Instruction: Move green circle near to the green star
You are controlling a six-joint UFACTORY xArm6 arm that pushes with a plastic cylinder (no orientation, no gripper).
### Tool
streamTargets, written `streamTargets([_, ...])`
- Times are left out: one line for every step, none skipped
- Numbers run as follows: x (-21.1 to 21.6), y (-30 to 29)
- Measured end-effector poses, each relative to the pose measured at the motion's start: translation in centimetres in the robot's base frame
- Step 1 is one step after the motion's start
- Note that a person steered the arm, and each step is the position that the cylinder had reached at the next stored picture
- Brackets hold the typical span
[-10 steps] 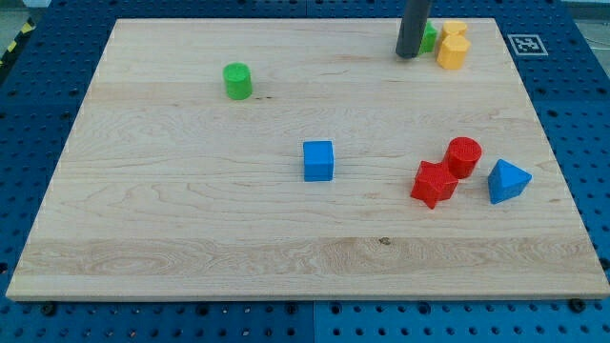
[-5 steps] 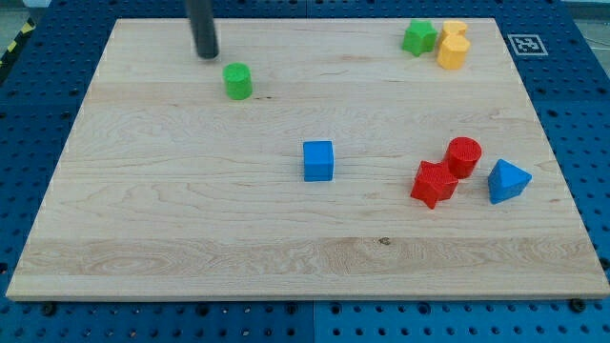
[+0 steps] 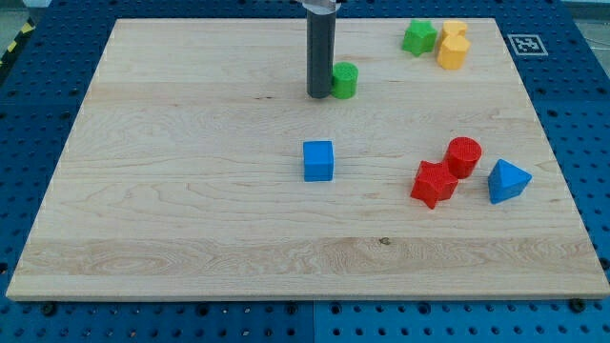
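Observation:
The green circle [image 3: 345, 80] sits on the wooden board in the upper middle. My tip [image 3: 319, 94] is right against its left side. The green star [image 3: 417, 37] lies near the view's top right, up and to the right of the circle, well apart from it. The rod comes down from the view's top edge.
Two yellow blocks [image 3: 453, 45] touch the green star's right side. A blue cube [image 3: 318, 160] lies at the centre. A red star [image 3: 434, 183], a red cylinder [image 3: 464, 155] and a blue triangle [image 3: 507, 180] cluster at the right. The board's top edge [image 3: 238, 21] is close.
My tip went from the green star to the circle's upper left, then came behind it. The green circle has slid well to the right, towards the green star.

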State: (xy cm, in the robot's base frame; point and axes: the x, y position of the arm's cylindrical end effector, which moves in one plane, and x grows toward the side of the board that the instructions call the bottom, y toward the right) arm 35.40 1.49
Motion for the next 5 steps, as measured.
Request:
streamTargets([0.1, 3.5])
streamTargets([-2.0, 8.5])
streamTargets([-2.3, 10.6])
streamTargets([-2.1, 7.2])
streamTargets([-4.1, 7.0])
